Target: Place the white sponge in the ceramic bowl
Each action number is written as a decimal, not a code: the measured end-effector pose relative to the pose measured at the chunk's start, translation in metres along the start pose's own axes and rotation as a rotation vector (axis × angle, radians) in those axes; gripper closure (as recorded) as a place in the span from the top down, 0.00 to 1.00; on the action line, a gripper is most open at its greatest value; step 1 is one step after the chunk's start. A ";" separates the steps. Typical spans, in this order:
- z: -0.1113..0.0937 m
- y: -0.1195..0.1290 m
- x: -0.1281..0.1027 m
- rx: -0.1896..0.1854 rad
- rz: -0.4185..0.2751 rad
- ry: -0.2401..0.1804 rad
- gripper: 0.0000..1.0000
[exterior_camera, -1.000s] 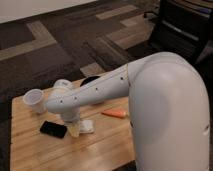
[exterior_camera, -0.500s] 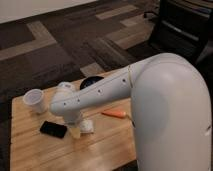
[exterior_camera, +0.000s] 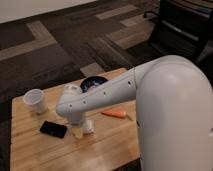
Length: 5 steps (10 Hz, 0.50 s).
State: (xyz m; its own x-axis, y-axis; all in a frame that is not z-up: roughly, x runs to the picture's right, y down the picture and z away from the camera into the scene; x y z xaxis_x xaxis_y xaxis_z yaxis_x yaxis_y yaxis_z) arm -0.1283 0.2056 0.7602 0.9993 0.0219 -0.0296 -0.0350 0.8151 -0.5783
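Located gripper [exterior_camera: 78,131] low over the table [exterior_camera: 30,150], just right of the phone [exterior_camera: 53,129] and still several cm above the sponge [exterior_camera: 89,126]. Cannot tell whether clenched or released (view blocked by the wrist housing). Found sponge at table level, well apart from the bowl [exterior_camera: 93,83] set behind the arm [exterior_camera: 105,95] near the far edge. Judged the low, downward posture as suited to a pick from above. Noted 1 cup [exterior_camera: 35,100] at left and 1 orange item [exterior_camera: 115,113] at right, both apart from the likely lift path. Rated placement as not yet done.
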 end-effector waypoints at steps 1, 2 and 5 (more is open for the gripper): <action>0.003 0.000 0.003 -0.003 0.002 0.002 0.65; 0.004 0.001 0.004 -0.005 0.003 0.001 0.65; 0.007 0.002 0.009 -0.015 0.010 0.005 0.65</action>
State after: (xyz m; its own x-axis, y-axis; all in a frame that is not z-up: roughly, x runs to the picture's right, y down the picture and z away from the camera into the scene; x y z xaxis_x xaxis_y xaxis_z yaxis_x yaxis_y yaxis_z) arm -0.1195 0.2118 0.7649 0.9988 0.0272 -0.0395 -0.0453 0.8061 -0.5901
